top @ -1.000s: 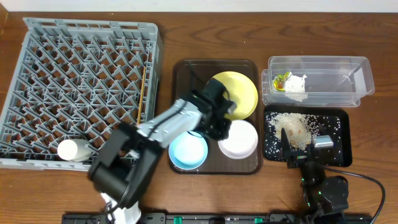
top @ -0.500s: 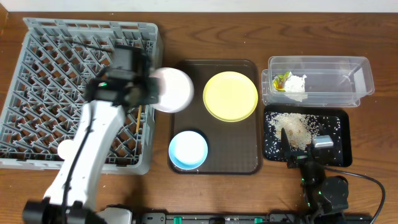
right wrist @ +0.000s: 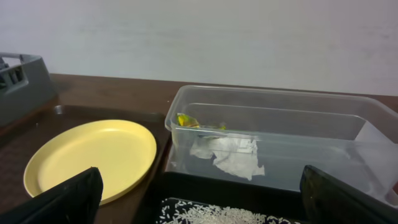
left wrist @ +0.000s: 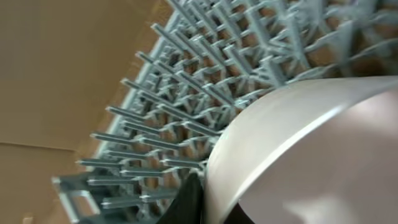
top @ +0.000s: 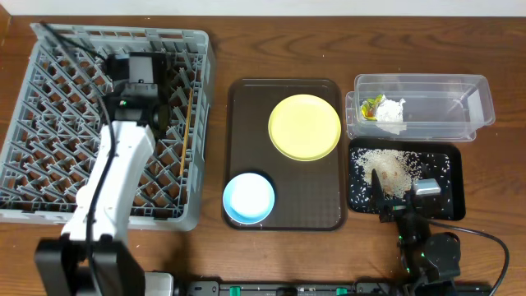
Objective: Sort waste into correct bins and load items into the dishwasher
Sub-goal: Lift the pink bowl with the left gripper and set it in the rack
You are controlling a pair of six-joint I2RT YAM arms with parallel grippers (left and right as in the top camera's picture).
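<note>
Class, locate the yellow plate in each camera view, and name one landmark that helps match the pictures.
Overhead: yellow plate at upper right of the brown tray.
Left wrist: not in it; only grey rack and white bowl.
Right wrist: plate at lower left.
Shared landmark: clear tub holding a white tissue, just right of the plate in both.

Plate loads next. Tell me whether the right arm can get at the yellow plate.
Probably yes: the yellow plate lies bare on the brown tray, and nothing stands between it and the open right hand.
</note>
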